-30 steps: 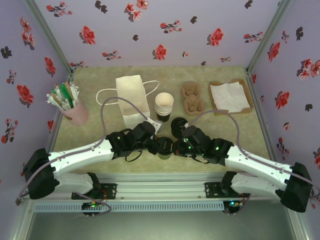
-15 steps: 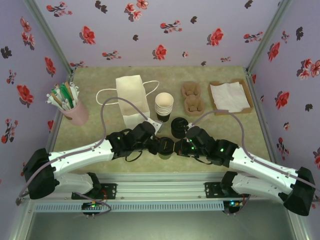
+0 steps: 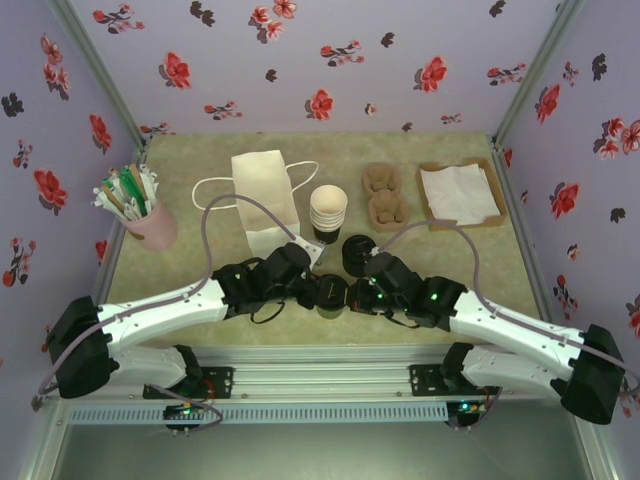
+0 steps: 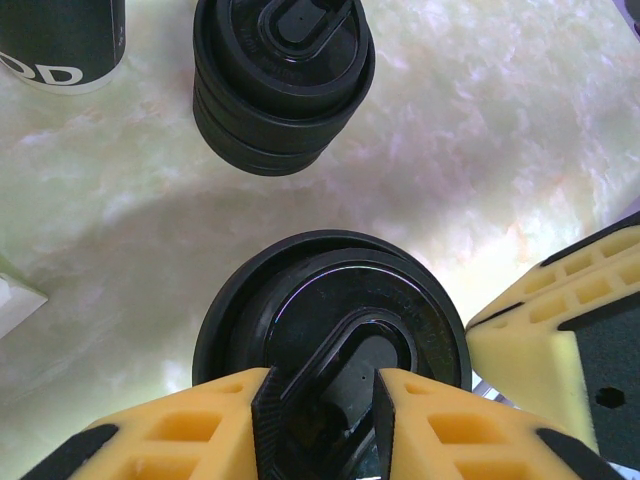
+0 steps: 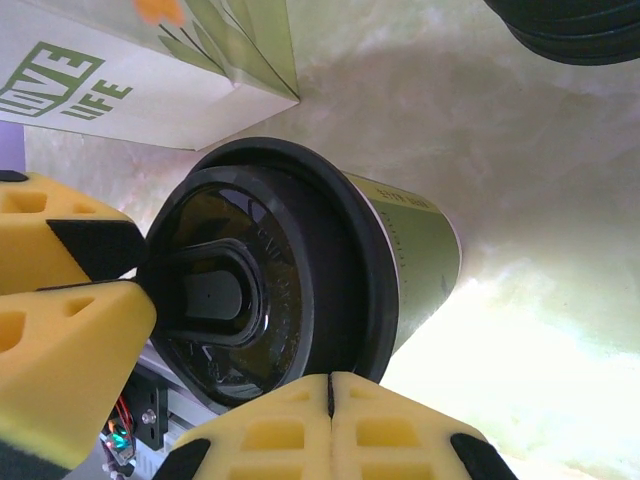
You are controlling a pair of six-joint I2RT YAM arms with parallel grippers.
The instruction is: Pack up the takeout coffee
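Left wrist: holding left pincer (image 4: pixel 325 410) open over lid, apparently nudging rim with clenched right pincer (image 5: pixel 330 400); could tip cup (image 5: pixel 415 260) if shoved.

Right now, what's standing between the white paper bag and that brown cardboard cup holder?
A stack of nested paper cups stands between the white paper bag and the brown cup holder. The top view shows it.

Lilac floral walls (image 3: pixel 320 60) surround a marbled tabletop (image 3: pixel 165 265)

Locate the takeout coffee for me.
In the top view, the takeout coffee stands near the table's front edge at centre, just in front of the stack of black lids.
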